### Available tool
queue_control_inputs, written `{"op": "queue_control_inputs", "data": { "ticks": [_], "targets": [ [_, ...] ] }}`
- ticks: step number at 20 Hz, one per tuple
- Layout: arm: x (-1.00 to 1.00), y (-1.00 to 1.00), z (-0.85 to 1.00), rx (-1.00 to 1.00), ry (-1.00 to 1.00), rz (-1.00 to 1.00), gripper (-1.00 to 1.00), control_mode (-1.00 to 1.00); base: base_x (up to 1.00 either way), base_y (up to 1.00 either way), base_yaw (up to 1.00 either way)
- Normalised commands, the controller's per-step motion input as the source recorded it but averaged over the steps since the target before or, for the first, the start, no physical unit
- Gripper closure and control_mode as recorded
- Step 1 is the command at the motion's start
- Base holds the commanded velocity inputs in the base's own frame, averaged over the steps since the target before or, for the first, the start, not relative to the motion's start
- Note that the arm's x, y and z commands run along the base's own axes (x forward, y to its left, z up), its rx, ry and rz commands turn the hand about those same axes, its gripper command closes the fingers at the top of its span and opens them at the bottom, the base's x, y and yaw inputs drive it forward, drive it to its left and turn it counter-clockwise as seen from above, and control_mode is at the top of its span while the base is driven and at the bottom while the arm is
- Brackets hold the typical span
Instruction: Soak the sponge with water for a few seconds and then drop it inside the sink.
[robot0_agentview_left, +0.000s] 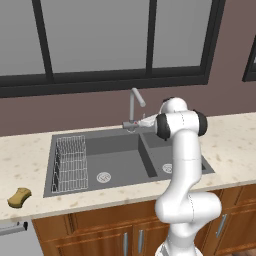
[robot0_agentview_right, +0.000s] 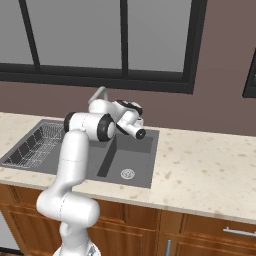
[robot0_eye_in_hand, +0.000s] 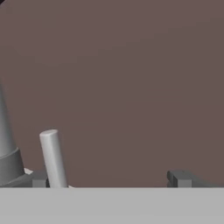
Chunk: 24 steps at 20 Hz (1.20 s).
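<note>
The sink (robot0_agentview_left: 120, 160) is set into the counter (robot0_agentview_left: 30, 150) below the window (robot0_agentview_left: 100, 40). The rack (robot0_agentview_left: 70, 164) is placed in the left basin. The faucet (robot0_agentview_left: 134, 107) is mounted at the sink's back edge, and the gripper (robot0_eye_in_hand: 111, 179) appears to be held beside its handle (robot0_eye_in_hand: 53, 157). The sponge (robot0_agentview_left: 19, 197) is laid on the counter, well left of the sink, near the front edge.

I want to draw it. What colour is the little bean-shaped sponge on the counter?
Yellow-brown sponge, best seen in the left base view.

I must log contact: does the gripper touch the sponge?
Apart. The left base view shows the sponge alone on the counter, far from the gripper by the faucet.
</note>
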Motion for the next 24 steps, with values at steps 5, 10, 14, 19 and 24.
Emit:
{"op": "queue_control_inputs", "data": {
  "ticks": [5, 10, 14, 19, 24],
  "targets": [
    [0.28, -0.32, -0.02, 0.0, -0.03, 0.0, -1.0, -1.0, 0.0, 0.0, 0.0],
    [0.22, -0.34, -0.09, 0.0, -0.04, 0.0, -1.0, -1.0, 0.0, 0.0, 0.0],
    [0.16, -0.23, -0.17, 0.0, -0.05, 0.0, -1.0, -1.0, 0.0, 0.0, 0.0],
    [0.13, -0.25, -0.26, 0.0, -0.01, -0.02, -1.0, -1.0, 0.0, 0.0, 0.0],
    [0.04, -0.53, -0.3, 0.0, 0.0, -0.08, -1.0, -1.0, 0.0, 0.0, 0.0]
  ]
}}
